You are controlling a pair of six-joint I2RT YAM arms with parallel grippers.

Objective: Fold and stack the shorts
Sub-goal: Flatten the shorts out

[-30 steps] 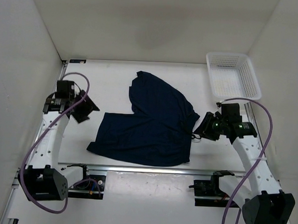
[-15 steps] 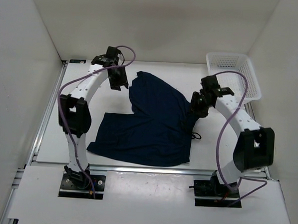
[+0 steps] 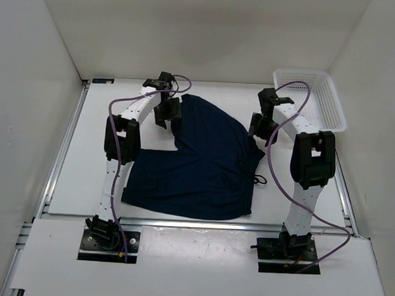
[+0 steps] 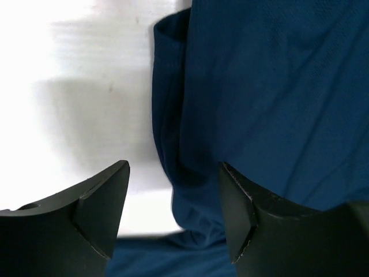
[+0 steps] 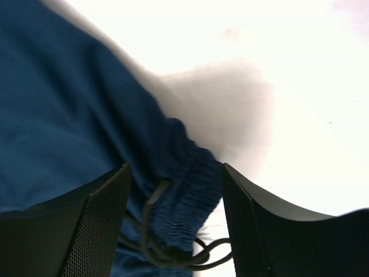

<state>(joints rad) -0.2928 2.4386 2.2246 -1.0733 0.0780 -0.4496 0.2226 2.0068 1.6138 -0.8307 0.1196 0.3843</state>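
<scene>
The dark navy shorts point(image 3: 203, 161) lie spread on the white table, one leg pointing to the far side and the other to the near left. My left gripper point(image 3: 165, 113) is open over the far leg's left edge. In the left wrist view, that gripper point(image 4: 173, 173) has the cloth's folded edge point(image 4: 173, 115) between its fingers. My right gripper point(image 3: 259, 128) is open at the waistband's far right corner. In the right wrist view, that gripper point(image 5: 174, 173) has the gathered elastic waistband point(image 5: 190, 196) and the drawstring point(image 5: 196, 259) between its fingers.
A white mesh basket point(image 3: 309, 97) stands at the far right corner. White walls close in the table on three sides. A loop of drawstring point(image 3: 261, 180) lies just right of the shorts.
Both arms have reached from the near sides of the table out to the far part of the shorts, the left to the leg's edge and the right to the waistband corner. The shorts have not moved.
</scene>
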